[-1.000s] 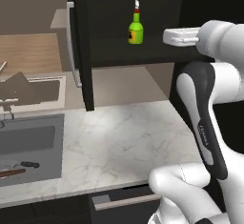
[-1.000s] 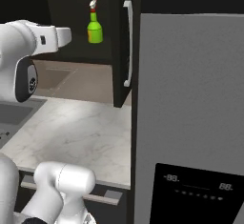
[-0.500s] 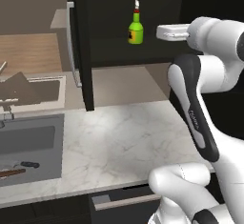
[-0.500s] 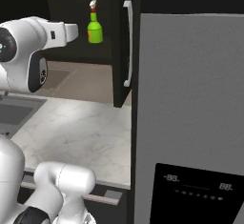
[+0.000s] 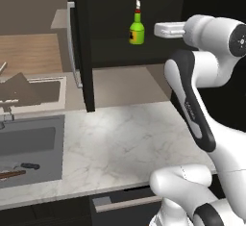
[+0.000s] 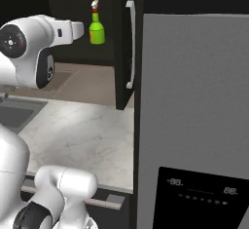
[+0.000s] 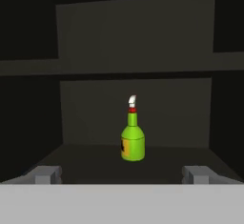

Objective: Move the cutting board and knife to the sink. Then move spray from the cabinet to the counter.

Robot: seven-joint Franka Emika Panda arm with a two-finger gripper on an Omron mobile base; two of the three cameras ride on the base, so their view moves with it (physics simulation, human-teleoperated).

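The spray (image 7: pixel 132 141) stands upright on a shelf inside the open cabinet (image 5: pixel 84 52), nozzle tip up, long axis vertical. The hand (image 7: pixel 122 174) faces it, fingers spread wide apart, holding nothing and short of the bottle.

Arm raised, wrist level, fingers (image 7: pixel 47 174) spread wide

Location type: domestic kitchen, rendered. Identifying features: a veined marble counter (image 5: pixel 120 138) with an inset grey sink (image 5: pixel 33 145), a tall near-black cabinet (image 5: pixel 81 42) with a vertical silver bar handle (image 6: pixel 129 45), and a grey refrigerator (image 6: pixel 194 101) carrying a dark dispenser panel (image 6: pixel 202 199).
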